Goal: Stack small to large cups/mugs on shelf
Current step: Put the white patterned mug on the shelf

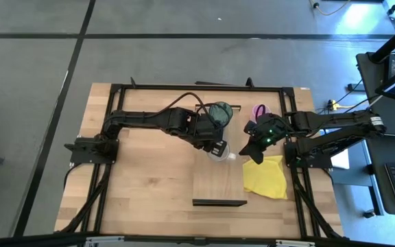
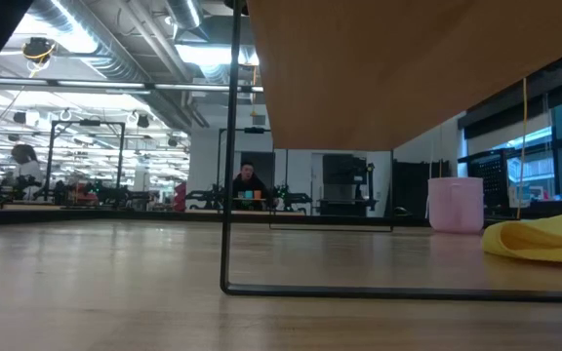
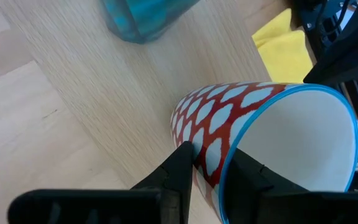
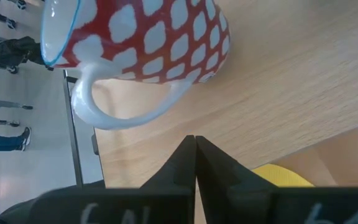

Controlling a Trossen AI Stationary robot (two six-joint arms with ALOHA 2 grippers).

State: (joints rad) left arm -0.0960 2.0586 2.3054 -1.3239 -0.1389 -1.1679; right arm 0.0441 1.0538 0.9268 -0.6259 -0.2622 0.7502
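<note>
A red mug with white spots, a blue rim and a white handle stands over the light-wood shelf, near its middle. My left gripper is shut on it. A teal tumbler stands on the shelf's far end and also shows in the left wrist view. A pink mug stands on the table to the right of the shelf and also shows in the low view. My right gripper is shut and empty just right of the spotted mug, its tips near the handle without touching. My left gripper holds the spotted mug by its wall at the rim, one finger inside and one finger outside. The fingers come from above, slanting from the table's left. Whether the mug's base rests on the shelf, I cannot tell.
A yellow cloth lies on the table right of the shelf and also shows in the low view. The shelf stands raised on a thin dark wire frame. A black frame runs around the table's far part.
</note>
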